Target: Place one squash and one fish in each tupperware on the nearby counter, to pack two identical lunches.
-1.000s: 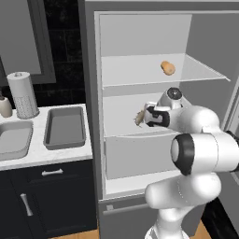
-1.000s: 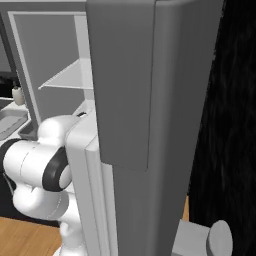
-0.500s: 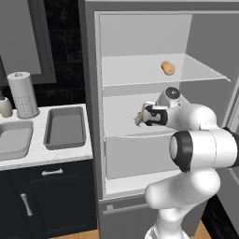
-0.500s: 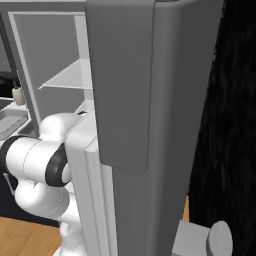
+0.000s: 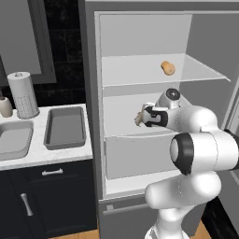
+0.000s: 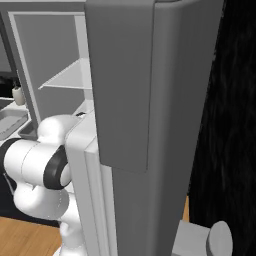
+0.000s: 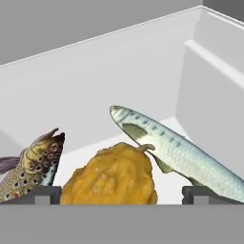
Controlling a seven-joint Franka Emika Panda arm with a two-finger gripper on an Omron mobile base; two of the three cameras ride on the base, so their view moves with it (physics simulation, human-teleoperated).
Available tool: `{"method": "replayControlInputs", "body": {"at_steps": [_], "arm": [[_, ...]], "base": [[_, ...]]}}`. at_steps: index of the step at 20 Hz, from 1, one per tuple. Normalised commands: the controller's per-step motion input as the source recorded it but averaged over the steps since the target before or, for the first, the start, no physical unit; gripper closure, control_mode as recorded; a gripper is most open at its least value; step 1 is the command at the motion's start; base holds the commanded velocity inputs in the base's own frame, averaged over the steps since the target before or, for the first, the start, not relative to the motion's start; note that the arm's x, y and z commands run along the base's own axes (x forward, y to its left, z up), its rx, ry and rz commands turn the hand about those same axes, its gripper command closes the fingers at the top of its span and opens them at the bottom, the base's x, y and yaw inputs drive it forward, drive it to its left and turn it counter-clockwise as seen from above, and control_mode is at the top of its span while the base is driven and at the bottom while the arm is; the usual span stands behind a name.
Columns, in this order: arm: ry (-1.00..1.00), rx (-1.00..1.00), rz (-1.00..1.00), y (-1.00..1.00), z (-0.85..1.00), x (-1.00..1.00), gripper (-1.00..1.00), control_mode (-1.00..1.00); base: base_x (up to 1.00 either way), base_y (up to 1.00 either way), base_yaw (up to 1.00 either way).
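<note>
I see a yellow squash (image 7: 110, 175) on the fridge shelf (image 7: 95, 157), right between my wide-open pincer (image 7: 121, 194) tips, unheld; silver fish (image 7: 176, 151) lies beside its right tip, spotted fish (image 7: 29, 169) left. The grey tupperware (image 5: 65, 127) on the counter (image 5: 49, 154) holds nothing.

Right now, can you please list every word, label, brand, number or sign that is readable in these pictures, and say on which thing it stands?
None: no readable text anywhere.
The squash, both fish, the tupperware, the paper towel roll, the small bottle and the fridge door all carry no lettering.
</note>
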Motion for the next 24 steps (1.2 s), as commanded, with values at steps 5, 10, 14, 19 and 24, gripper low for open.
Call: {"method": "replayControlInputs", "body": {"at_steps": [5,10,14,19,24], "arm": [[0.0,0.0,0.0,0.0,-0.19,0.0,-1.0,-1.0],[0.0,0.0,0.0,0.0,-0.31,0.0,-1.0,-1.0],[0.0,0.0,0.0,0.01,-0.47,0.0,1.0,-1.0],[0.0,0.0,0.0,0.0,-0.03,0.0,1.0,-1.0],[-0.01,0.0,0.0,0.0,0.0,-0.13,1.0,-1.0]], "base": [[0.0,0.0,0.0],[0.0,0.0,0.0],[0.0,0.0,0.0],[0.0,0.0,0.0],[0.0,0.0,0.0]]}}
